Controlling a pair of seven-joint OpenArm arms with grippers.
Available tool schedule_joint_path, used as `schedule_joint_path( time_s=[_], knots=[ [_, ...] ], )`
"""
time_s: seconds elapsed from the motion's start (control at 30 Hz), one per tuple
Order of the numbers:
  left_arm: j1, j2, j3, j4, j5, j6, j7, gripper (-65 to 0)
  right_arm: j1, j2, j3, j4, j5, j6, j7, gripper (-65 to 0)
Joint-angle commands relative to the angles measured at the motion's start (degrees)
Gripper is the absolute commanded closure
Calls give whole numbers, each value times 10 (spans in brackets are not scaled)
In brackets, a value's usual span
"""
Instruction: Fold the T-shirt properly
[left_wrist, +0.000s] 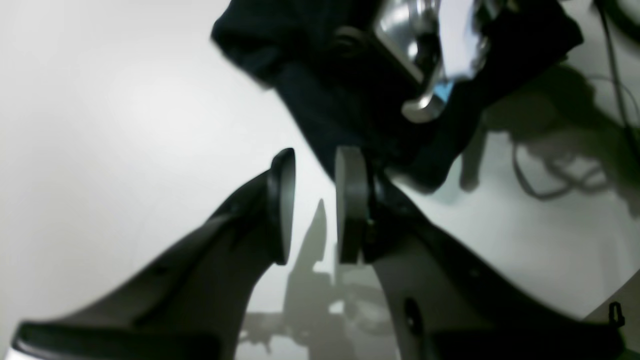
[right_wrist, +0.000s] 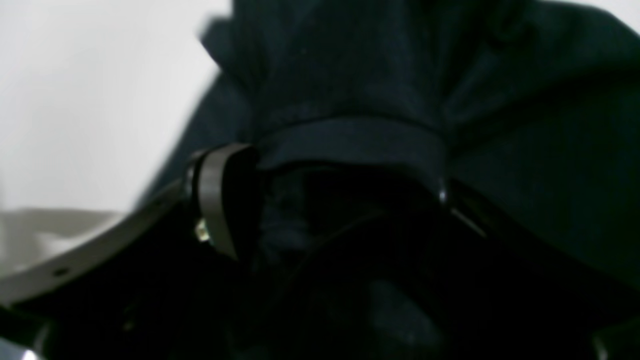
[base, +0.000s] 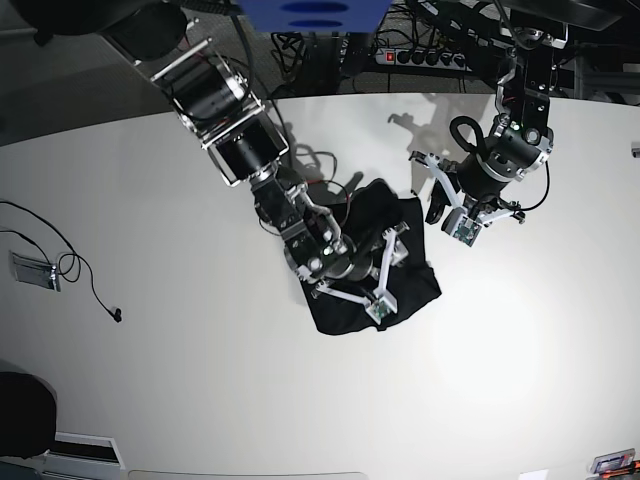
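Note:
The black T-shirt (base: 415, 282) lies crumpled in the middle of the white table (base: 180, 340). My right gripper (base: 390, 272) is moving just above it with its jaws spread wide. In the right wrist view a bunch of cloth and a hem band of the T-shirt (right_wrist: 350, 140) fill the span between the fingers of the right gripper (right_wrist: 330, 200), without a visible pinch. My left gripper (base: 437, 208) hovers at the shirt's far right edge. Its pads (left_wrist: 282, 205) stand a little apart, with bare table between them and the T-shirt (left_wrist: 325, 100) just beyond.
A thin black cable (base: 70, 265) and a small grey device (base: 30, 270) lie at the table's left edge. A power strip (base: 420, 57) and tangled cables run behind the far edge. A loop of cable (left_wrist: 550, 175) hangs at the left gripper.

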Motion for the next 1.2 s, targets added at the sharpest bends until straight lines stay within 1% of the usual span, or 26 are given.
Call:
schedule_joint_path(
  time_s=[0.0,0.07,0.17,0.27,0.37,0.5,0.57,0.7,0.77,0.8,0.83,1.0,1.1,1.17],
  knots=[
    [-4,-5,-3,11,-1,1,-11,-145,27,-7,1,11,28,-1,14,-413],
    [-4,-5,-3,11,-1,1,-11,-145,41,-7,2,11,71,-1,14,-413],
    [-4,-5,-3,11,-1,1,-11,-145,62,-7,2,12,85,-3,11,-413],
    [-4,-5,-3,11,-1,1,-11,-145,72,-7,2,34,86,-19,6,-413],
    [-4,-5,-3,11,-1,1,-11,-145,71,-7,2,73,87,-20,-21,-413],
    [-5,-5,-3,11,-1,1,-11,-145,57,-7,-6,87,82,-20,-22,-413],
    [-5,-5,-3,11,-1,1,-11,-145,51,-7,-6,91,70,-20,-23,-413],
    [-5,-5,-3,11,-1,1,-11,-145,33,-5,-5,103,59,-20,-42,-413],
    [-5,-5,-3,11,-1,1,-11,-145,34,10,14,142,59,-20,-52,-402],
    [-5,-5,-3,11,-1,1,-11,-145,33,13,23,166,59,-20,-57,-381],
    [-5,-5,-3,11,-1,1,-11,-145,33,13,30,186,59,-20,-64,-343],
    [-5,-5,-3,11,-1,1,-11,-145,33,13,45,256,59,-20,-102,-133],
    [-5,-5,-3,11,-1,1,-11,-145,33,13,46,265,59,-20,-125,-1],
    [-5,-5,-3,11,-1,1,-11,-145,33,13,46,261,58,-20,-118,0]
  ],
)
